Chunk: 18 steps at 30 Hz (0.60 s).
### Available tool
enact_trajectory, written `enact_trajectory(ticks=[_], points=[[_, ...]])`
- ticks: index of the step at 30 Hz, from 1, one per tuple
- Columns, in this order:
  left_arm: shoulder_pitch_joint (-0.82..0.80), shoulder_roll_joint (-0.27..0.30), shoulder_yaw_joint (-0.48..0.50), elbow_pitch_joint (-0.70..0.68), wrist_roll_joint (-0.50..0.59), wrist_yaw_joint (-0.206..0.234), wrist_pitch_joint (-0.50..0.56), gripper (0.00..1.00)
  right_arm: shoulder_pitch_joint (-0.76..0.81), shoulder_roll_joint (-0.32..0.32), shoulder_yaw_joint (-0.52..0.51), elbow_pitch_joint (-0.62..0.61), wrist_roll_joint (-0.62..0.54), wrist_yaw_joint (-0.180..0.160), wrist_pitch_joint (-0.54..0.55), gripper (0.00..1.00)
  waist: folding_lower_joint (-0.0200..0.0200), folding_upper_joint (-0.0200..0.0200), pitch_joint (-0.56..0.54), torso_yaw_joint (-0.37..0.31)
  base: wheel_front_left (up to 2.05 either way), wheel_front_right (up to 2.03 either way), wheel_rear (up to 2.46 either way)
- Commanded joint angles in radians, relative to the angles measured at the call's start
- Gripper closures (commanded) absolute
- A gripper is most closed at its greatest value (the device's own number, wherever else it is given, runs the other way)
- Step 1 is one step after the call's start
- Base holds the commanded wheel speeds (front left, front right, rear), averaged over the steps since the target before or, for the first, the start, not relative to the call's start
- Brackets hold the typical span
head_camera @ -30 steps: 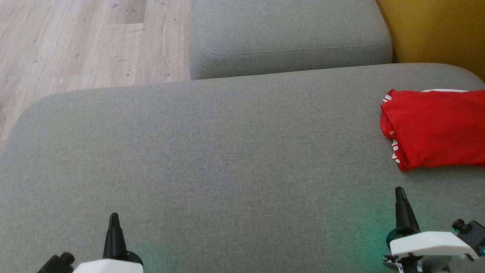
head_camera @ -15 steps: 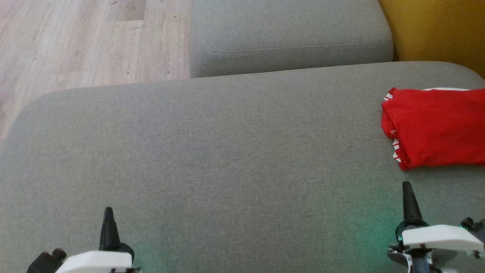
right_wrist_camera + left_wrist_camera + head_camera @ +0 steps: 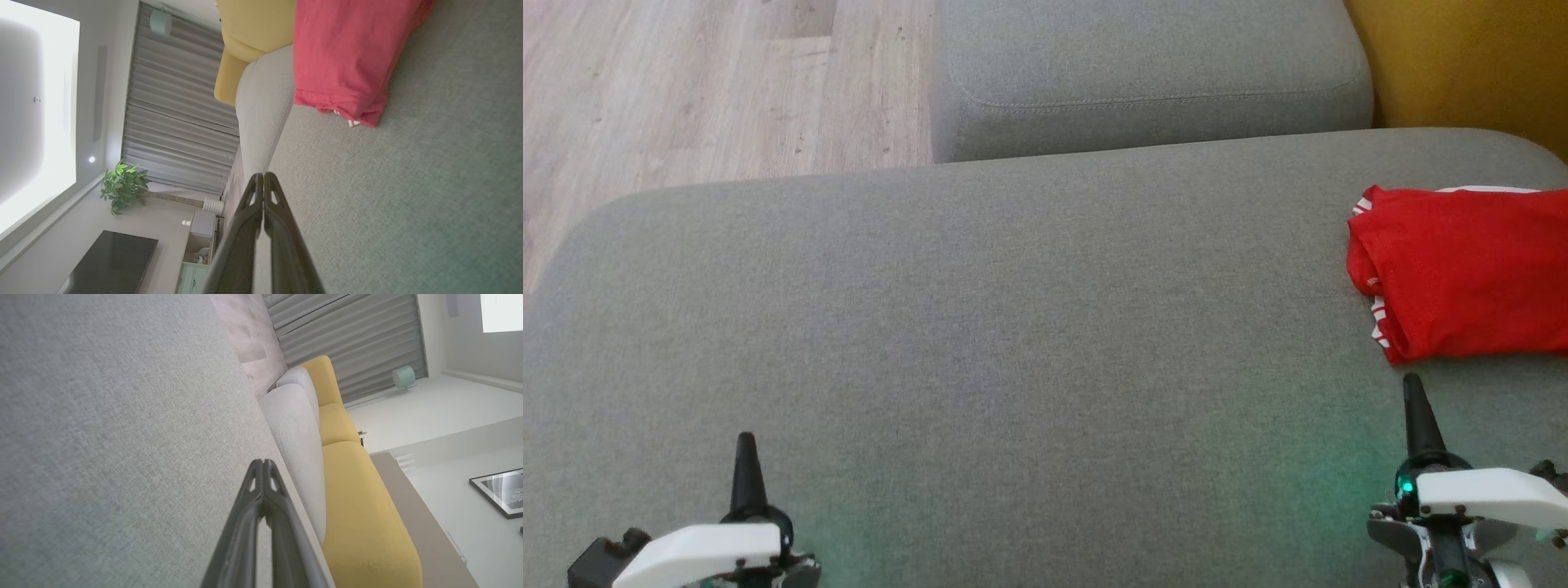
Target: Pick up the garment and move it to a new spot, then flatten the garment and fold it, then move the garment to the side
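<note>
The garment (image 3: 1462,273) is red with white-striped trim, folded into a compact rectangle at the right edge of the grey cushion (image 3: 1013,327). It also appears at the top of the right wrist view (image 3: 347,57). My right gripper (image 3: 1413,388) is shut and empty, just in front of the garment's near corner without touching it. Far from the garment, my left gripper (image 3: 745,445) hovers shut and empty over bare cushion at the lower left. Both wrist views show the fingertips pressed together, left (image 3: 262,463) and right (image 3: 261,176).
A second grey cushion (image 3: 1143,73) lies behind the first. A yellow cushion (image 3: 1470,65) stands at the back right. Wooden floor (image 3: 703,90) lies beyond the cushion's rounded left edge. Wide bare fabric spans the middle of the cushion.
Both grippers have drifted outward: the left toward the left, the right toward the right and a little forward, closer to the garment. The garment lies as before.
</note>
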Motion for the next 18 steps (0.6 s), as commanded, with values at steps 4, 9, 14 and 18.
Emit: enact_trajectory(ticks=[4, 9, 14, 18], points=[[-0.066, 0.014, 0.041, -0.02, -0.057, -0.013, 0.015, 1.0, -0.06, -0.019, 0.004, -0.038, 0.062, -0.001, 0.015, 1.0, 0.0001, 0.0, 0.002, 0.0, 0.0, 0.0, 0.0], [-0.081, 0.013, 0.053, -0.014, -0.114, -0.02, 0.03, 1.0, -0.07, -0.018, -0.006, -0.039, 0.121, -0.001, 0.03, 1.0, 0.0001, 0.0, 0.005, 0.001, 0.0, 0.0, 0.0], [-0.095, 0.013, 0.065, -0.008, -0.171, -0.027, 0.045, 1.0, -0.08, -0.018, -0.016, -0.039, 0.18, -0.001, 0.045, 1.0, 0.0001, 0.0, 0.007, 0.002, 0.0, 0.0, 0.0], [-0.107, 0.012, 0.075, -0.003, -0.216, -0.032, 0.057, 1.0, -0.087, -0.018, -0.023, -0.04, 0.227, -0.001, 0.057, 1.0, 0.0001, 0.0, 0.009, 0.002, 0.0, 0.0, 0.0]])
